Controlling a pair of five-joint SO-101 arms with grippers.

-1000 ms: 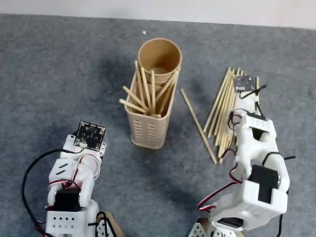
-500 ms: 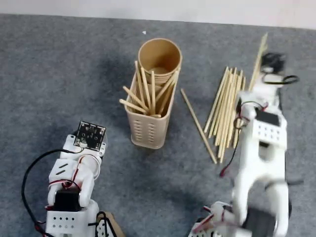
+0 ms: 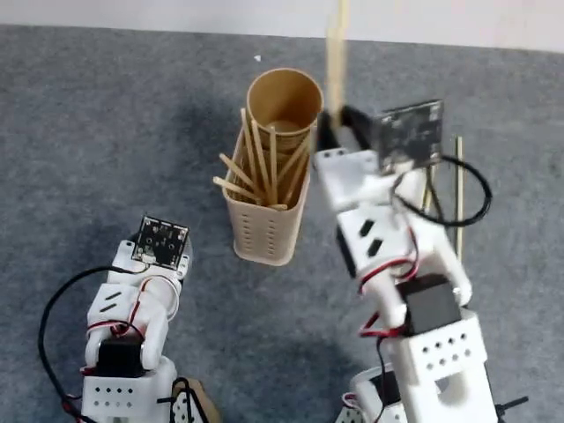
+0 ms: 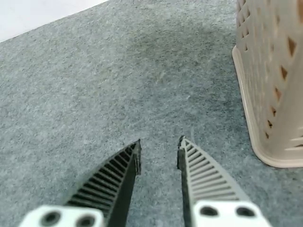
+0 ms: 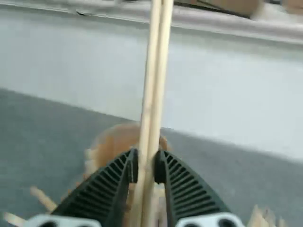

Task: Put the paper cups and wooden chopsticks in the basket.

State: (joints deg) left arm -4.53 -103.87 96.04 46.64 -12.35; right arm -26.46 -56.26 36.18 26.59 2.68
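**Two chopsticks held high beside the basket: lower them end-first**

High view. The basket (image 3: 263, 236) stands about mid-tabletop (image 3: 97, 106). A paper cup (image 3: 264, 92) is seated in its far end, and the stowed chopsticks (image 3: 261, 163) lean in the near part. The right gripper (image 3: 335, 128) is just beside the cup's right rim. It is clamped on the held chopsticks (image 3: 336, 35), which stand steeply up toward the far edge. One loose chopstick (image 3: 457, 189) lies toward the right edge; the arm hides whatever lies next to it. The left arm (image 3: 132, 304) sits by the near-left corner, apart from the basket.

Left wrist view. The left gripper (image 4: 158, 144) is released, fingers parted over bare grey with nothing between them. The basket wall is close by but not touching.

Right wrist view. The jaws pinch a pair of sticks low on their length, with the long part above. The cup's mouth is blurred beyond the fingertips, and the sticks' lower ends are hidden.

Judgement. The step in hand looks like the drop.
- Shift the pair over open space inside the rim.
- Keep the sticks near upright.
- Sink the lower ends below the rim before letting go.
- The grip is low, so the pair is likely top-heavy and may pivot.
- Steer clear of the cup rim and the leaning sticks; a nudge could tip the light basket.
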